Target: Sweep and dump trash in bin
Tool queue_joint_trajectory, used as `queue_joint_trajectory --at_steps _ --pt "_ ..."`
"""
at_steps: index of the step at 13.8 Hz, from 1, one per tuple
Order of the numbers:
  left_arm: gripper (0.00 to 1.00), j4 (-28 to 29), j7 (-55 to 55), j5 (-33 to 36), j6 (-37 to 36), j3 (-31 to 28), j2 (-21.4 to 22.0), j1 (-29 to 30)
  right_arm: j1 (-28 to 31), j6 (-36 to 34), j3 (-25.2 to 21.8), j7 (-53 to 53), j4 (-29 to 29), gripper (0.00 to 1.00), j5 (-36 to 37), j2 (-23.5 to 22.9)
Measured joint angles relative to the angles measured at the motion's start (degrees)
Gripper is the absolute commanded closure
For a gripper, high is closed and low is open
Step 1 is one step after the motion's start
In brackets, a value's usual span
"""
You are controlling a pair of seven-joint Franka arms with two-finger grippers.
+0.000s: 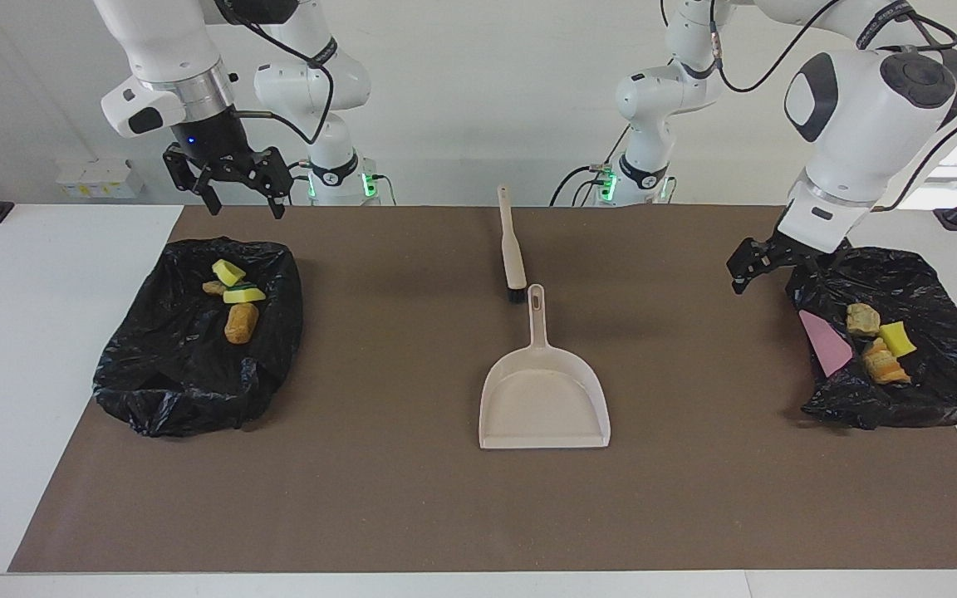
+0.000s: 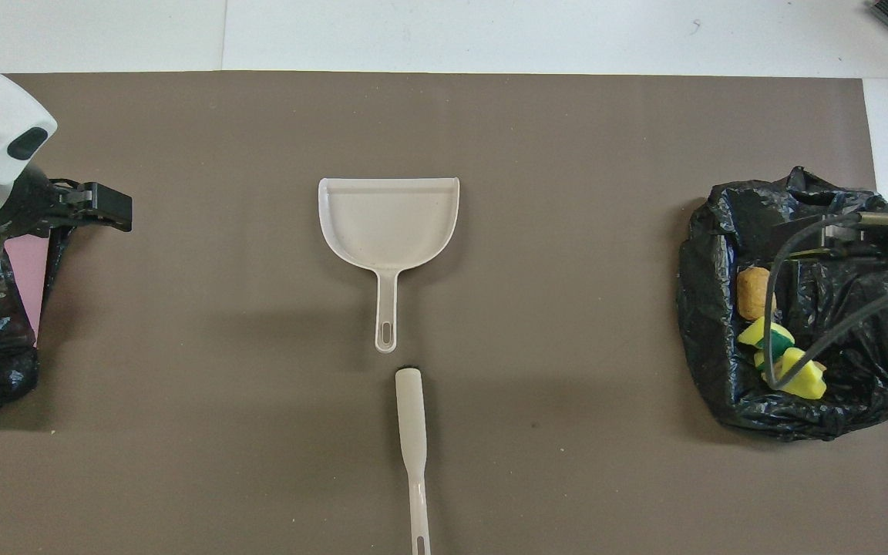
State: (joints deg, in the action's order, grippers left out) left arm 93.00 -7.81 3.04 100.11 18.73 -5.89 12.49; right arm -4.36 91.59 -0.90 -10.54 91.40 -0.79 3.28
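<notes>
The trash lies in two black-bag bins. In the bin [image 1: 188, 390] at the right arm's end are yellow sponge pieces [image 1: 228, 271] and an orange-brown lump [image 1: 241, 323]. In the bin [image 1: 927, 282] at the left arm's end lie a tan chunk [image 1: 861, 319], a yellow sponge [image 1: 896, 338] and an orange scrap [image 1: 884, 365]. The beige dustpan [image 1: 543, 399] rests mid-mat, with the brush [image 1: 512, 241] just nearer the robots. My right gripper [image 1: 246, 203] hangs open over its bin's rim. My left gripper [image 1: 743, 274] is open, holds nothing, and hovers at its bin's edge.
A brown mat [image 1: 379, 498] covers most of the white table. A pink panel [image 1: 827, 349] shows inside the bag at the left arm's end. From overhead, the right arm's cables [image 2: 814, 308] cross over the bin [image 2: 721, 370] there.
</notes>
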Motion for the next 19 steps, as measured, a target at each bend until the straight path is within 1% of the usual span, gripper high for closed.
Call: queue_joint_trajectory --at_steps 5,7,8,11,13,15,19 --pt "0.0 0.1 0.8 0.0 -2.4 0.3 1.3 0.5 0.0 0.0 0.0 0.0 0.0 0.0 0.0 0.0" --pt "0.0 0.1 0.9 0.0 -2.5 0.0 1.4 -0.7 0.0 0.0 0.0 0.0 0.0 0.0 0.0 0.0" --pt "0.0 0.1 0.9 0.0 -2.4 -2.1 1.4 -3.0 0.0 0.0 0.0 0.0 0.0 0.0 0.0 0.0" --pt "0.0 0.0 2.3 0.0 -2.4 -13.2 1.6 -13.7 0.0 0.0 0.0 0.0 0.0 0.0 0.0 0.0" --pt "0.0 0.0 4.4 0.0 -2.4 -17.7 1.9 -17.8 0.0 0.0 0.0 0.0 0.0 0.0 0.0 0.0" --pt "0.0 0.0 6.0 0.0 -2.5 -19.5 2.9 -18.9 0.0 0.0 0.0 0.0 0.0 0.0 0.0 0.0" --pt "0.0 0.1 9.6 0.0 -4.5 -20.3 4.5 -18.9 0.0 0.0 0.0 0.0 0.0 0.0 0.0 0.0"
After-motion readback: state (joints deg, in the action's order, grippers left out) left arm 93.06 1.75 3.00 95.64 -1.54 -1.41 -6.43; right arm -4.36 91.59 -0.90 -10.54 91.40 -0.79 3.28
